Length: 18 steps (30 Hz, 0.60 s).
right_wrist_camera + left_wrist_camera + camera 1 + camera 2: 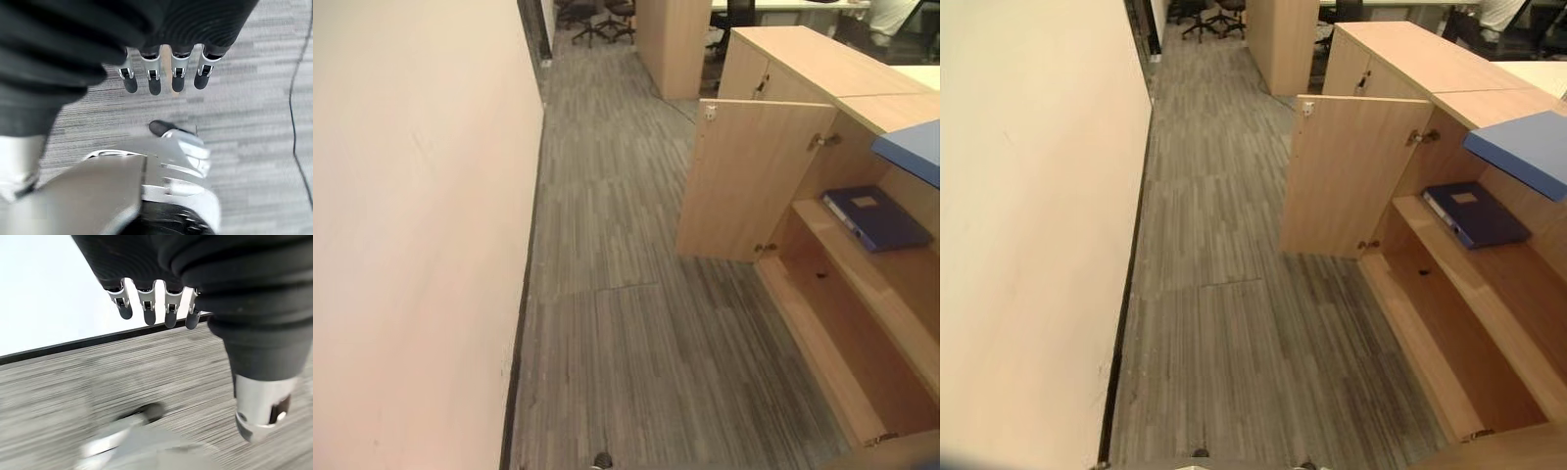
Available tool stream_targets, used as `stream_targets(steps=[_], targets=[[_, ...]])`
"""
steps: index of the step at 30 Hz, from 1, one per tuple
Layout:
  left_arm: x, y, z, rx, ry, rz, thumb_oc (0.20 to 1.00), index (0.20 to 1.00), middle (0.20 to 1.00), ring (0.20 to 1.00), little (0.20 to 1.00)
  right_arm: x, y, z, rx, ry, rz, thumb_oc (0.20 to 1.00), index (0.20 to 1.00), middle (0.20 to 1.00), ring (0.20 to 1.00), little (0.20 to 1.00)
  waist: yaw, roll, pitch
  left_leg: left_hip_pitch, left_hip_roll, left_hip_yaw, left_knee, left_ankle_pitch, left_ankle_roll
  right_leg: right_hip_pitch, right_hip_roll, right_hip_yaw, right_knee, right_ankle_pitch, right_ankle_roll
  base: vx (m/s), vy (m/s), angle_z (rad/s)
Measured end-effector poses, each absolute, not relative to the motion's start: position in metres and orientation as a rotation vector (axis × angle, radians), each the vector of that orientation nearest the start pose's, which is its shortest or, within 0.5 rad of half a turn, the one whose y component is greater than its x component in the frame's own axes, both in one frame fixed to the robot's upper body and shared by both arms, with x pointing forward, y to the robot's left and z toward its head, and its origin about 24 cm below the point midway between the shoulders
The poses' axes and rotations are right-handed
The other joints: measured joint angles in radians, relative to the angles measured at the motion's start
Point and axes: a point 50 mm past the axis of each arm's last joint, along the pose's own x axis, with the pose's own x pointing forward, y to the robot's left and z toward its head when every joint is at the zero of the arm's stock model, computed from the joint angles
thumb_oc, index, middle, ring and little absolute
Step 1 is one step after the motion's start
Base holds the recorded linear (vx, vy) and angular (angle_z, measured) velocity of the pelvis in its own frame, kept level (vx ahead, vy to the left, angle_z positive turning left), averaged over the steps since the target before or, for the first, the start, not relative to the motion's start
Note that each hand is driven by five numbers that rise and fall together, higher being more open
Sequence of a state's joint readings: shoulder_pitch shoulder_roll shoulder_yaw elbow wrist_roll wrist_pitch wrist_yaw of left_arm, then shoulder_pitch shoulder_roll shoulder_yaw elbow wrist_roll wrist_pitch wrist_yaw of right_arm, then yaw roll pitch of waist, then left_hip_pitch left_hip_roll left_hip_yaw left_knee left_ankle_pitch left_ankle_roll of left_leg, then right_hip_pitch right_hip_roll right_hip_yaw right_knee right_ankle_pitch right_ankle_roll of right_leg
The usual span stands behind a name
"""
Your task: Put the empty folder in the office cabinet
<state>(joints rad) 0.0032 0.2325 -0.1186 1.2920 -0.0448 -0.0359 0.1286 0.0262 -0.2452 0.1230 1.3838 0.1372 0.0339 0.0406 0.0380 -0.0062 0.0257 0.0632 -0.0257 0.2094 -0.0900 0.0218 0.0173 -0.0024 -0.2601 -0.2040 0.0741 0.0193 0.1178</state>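
Left eye view: I see the light wooden office cabinet [822, 245] with its door [749, 181] swung open toward the grey striped carpet floor [626, 294]. A dark blue flat folder with a pale label [876, 217] lies on the cabinet's upper shelf [862, 269], well apart from both of my hands, which hang down at my sides.

Right eye view: I see the same cabinet and the same folder flat on the shelf. A lighter blue flat board [1523, 149] juts over the cabinet's top edge above the folder; I cannot tell what it is. The cream wall [1028, 225] runs along my left.

Left wrist view: my left hand [156, 303] hangs over the carpet near the dark skirting, its fingers relaxed and straight, holding nothing. The folder is nowhere near this hand.

Right wrist view: my right hand [164, 73] also hangs over the carpet, fingers loose and straight, nothing in its grasp.

Task progress: I judge the placing is not done yet; a folder rests inside the cabinet, but both hands are only now coming up to work. I cannot tell from here whether the folder is empty.

What is left: putting the empty folder in the cabinet, then possibly closing the open door, though the task does not ask for it.
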Motion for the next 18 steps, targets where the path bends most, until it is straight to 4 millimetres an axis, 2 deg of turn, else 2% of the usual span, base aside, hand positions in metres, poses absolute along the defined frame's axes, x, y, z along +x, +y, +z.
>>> stream_targets(steps=[1, 2, 4, 5, 6, 7, 8, 9, 10, 12, 13, 14, 15, 16, 17, 18], targets=[[0.084, 0.239, -0.162, 0.303, 1.228, 0.188, 1.0, 1.0, 1.0, 1.0, 1.0, 0.047, -0.244, -0.168, -0.135, 1.414, -0.151, 1.0, 1.0, 1.0, 1.0, 1.0, -0.006, 0.024, 0.007, 0.006, 0.0, 0.014, 0.001, -0.005, 0.009, -0.033, -0.019, -0.002, 0.077, -0.012, 0.001, 0.18, 0.355, -0.34], [0.091, 0.239, -0.16, 0.298, 1.194, 0.193, 1.0, 1.0, 1.0, 1.0, 1.0, 0.053, -0.245, -0.167, -0.139, 1.4, -0.149, 1.0, 1.0, 1.0, 1.0, 1.0, -0.013, 0.036, 0.007, 0.022, -0.02, 0.016, 0.001, -0.015, 0.022, -0.068, -0.045, 0.0, 0.169, -0.017, 0.012, 0.22, 0.458, -0.18], [0.099, 0.239, -0.158, 0.293, 1.171, 0.195, 1.0, 1.0, 1.0, 1.0, 1.0, 0.064, -0.246, -0.166, -0.154, 1.372, -0.14, 1.0, 1.0, 1.0, 1.0, 1.0, -0.029, 0.04, 0.024, 0.054, -0.059, 0.029, 0.009, -0.051, 0.056, -0.133, -0.082, 0.016, 0.332, -0.013, 0.035, 0.18, 0.355, -0.18], [0.096, 0.237, -0.16, 0.304, 1.188, 0.176, 1.0, 1.0, 1.0, 1.0, 1.0, 0.07, -0.247, -0.164, -0.144, 1.351, -0.152, 1.0, 1.0, 1.0, 1.0, 1.0, -0.032, 0.04, 0.034, 0.065, -0.061, 0.041, 0.01, -0.058, 0.066, -0.165, -0.116, -0.009, 0.414, -0.007, 0.03, 0.15, 0.168, -0.23], [0.094, 0.235, -0.161, 0.318, 1.197, 0.152, 1.0, 1.0, 1.0, 1.0, 1.0, 0.077, -0.249, -0.162, -0.141, 1.322, -0.163, 1.0, 1.0, 1.0, 1.0, 1.0, -0.034, 0.044, 0.036, 0.084, -0.068, 0.05, -0.001, -0.065, 0.072, -0.189, -0.153, -0.068, 0.472, 0.003, 0.01, 0.13, 0.064, -0.21], [0.091, 0.234, -0.161, 0.328, 1.205, 0.137, 1.0, 1.0, 1.0, 1.0, 1.0, 0.079, -0.249, -0.162, -0.145, 1.318, -0.17, 1.0, 1.0, 1.0, 1.0, 1.0, -0.03, 0.049, 0.033, 0.095, -0.07, 0.062, -0.001, -0.08, 0.078, -0.186, -0.184, -0.128, 0.499, 0.006, 0.008, 0.12, -0.018, -0.59], [0.079, 0.238, -0.163, 0.338, 1.228, 0.14, 1.0, 1.0, 1.0, 1.0, 1.0, 0.081, -0.251, -0.161, -0.181, 1.328, -0.149, 1.0, 1.0, 1.0, 1.0, 1.0, -0.022, 0.046, 0.033, 0.105, -0.067, 0.079, 0.002, -0.102, 0.062, -0.194, -0.174, -0.219, 0.486, -0.039, 0.019, 0.1, -0.049, -0.54], [0.077, 0.241, -0.163, 0.342, 1.238, 0.146, 1.0, 1.0, 1.0, 1.0, 1.0, 0.082, -0.248, -0.162, -0.178, 1.324, -0.138, 1.0, 1.0, 1.0, 1.0, 1.0, -0.025, 0.044, 0.033, 0.103, -0.064, 0.085, 0.007, -0.092, 0.065, -0.193, -0.158, -0.227, 0.466, -0.048, 0.02, 0.12, -0.066, -0.37], [0.078, 0.241, -0.163, 0.343, 1.24, 0.144, 1.0, 1.0, 1.0, 1.0, 1.0, 0.083, -0.243, -0.163, -0.17, 1.321, -0.129, 1.0, 1.0, 1.0, 1.0, 1.0, -0.035, 0.018, 0.043, 0.103, -0.061, 0.079, 0.008, -0.092, 0.065, -0.199, -0.122, -0.222, 0.425, -0.057, 0.03, 0.15, -0.082, -0.08], [0.075, 0.24, -0.164, 0.338, 1.256, 0.141, 1.0, 1.0, 1.0, 1.0, 1.0, 0.089, -0.236, -0.163, -0.172, 1.306, -0.101, 1.0, 1.0, 1.0, 1.0, 1.0, -0.037, 0.011, 0.07, 0.104, -0.036, 0.087, 0.009, -0.091, 0.062, -0.216, -0.027, -0.221, 0.311, -0.072, 0.021, 0.16, -0.096, -0.12], [0.071, 0.234, -0.166, 0.321, 1.276, 0.129, 1.0, 1.0, 1.0, 1.0, 1.0, 0.093, -0.233, -0.163, -0.187, 1.287, -0.075, 1.0, 1.0, 1.0, 1.0, 1.0, -0.044, 0.009, 0.072, 0.106, -0.016, 0.09, 0.01, -0.096, 0.05, -0.237, 0.049, -0.208, 0.21, -0.071, 0.021, 0.16, -0.08, 0.0], [0.068, 0.231, -0.167, 0.306, 1.29, 0.13, 1.0, 1.0, 1.0, 1.0, 1.0, 0.095, -0.231, -0.162, -0.191, 1.274, -0.062, 1.0, 1.0, 1.0, 1.0, 1.0, -0.049, 0.004, 0.074, 0.11, -0.01, 0.091, 0.011, -0.097, 0.046, -0.243, 0.087, -0.19, 0.152, -0.055, 0.039, 0.16, -0.081, 0.34], [0.067, 0.229, -0.168, 0.299, 1.296, 0.12, 1.0, 1.0, 1.0, 1.0, 1.0, 0.095, -0.229, -0.163, -0.189, 1.272, -0.053, 1.0, 1.0, 1.0, 1.0, 1.0, -0.059, -0.022, 0.085, 0.136, -0.022, 0.077, 0.006, -0.102, 0.036, -0.263, 0.102, -0.191, 0.104, -0.032, 0.043, 0.24, -0.119, 0.36], [0.068, 0.229, -0.168, 0.298, 1.286, 0.122, 1.0, 1.0, 1.0, 1.0, 1.0, 0.096, -0.228, -0.163, -0.189, 1.27, -0.05, 1.0, 1.0, 1.0, 1.0, 1.0, -0.056, -0.031, 0.088, 0.142, -0.026, 0.074, 0.001, -0.117, 0.032, -0.276, 0.106, -0.187, 0.101, -0.03, 0.042, 0.24, -0.132, 0.36], [0.065, 0.231, -0.168, 0.3, 1.294, 0.125, 1.0, 1.0, 1.0, 1.0, 1.0, 0.096, -0.227, -0.163, -0.186, 1.27, -0.045, 1.0, 1.0, 1.0, 1.0, 1.0, -0.054, -0.036, 0.093, 0.153, -0.026, 0.059, -0.002, -0.142, 0.023, -0.276, 0.119, -0.168, 0.069, -0.018, 0.059, 0.24, -0.137, 0.14], [0.06, 0.232, -0.168, 0.295, 1.312, 0.135, 1.0, 1.0, 1.0, 1.0, 1.0, 0.095, -0.226, -0.163, -0.18, 1.268, -0.042, 1.0, 1.0, 1.0, 1.0, 1.0, -0.054, -0.038, 0.093, 0.159, -0.025, 0.053, -0.002, -0.151, 0.019, -0.271, 0.119, -0.167, 0.052, -0.005, 0.042, 0.2, -0.111, 0.2]])
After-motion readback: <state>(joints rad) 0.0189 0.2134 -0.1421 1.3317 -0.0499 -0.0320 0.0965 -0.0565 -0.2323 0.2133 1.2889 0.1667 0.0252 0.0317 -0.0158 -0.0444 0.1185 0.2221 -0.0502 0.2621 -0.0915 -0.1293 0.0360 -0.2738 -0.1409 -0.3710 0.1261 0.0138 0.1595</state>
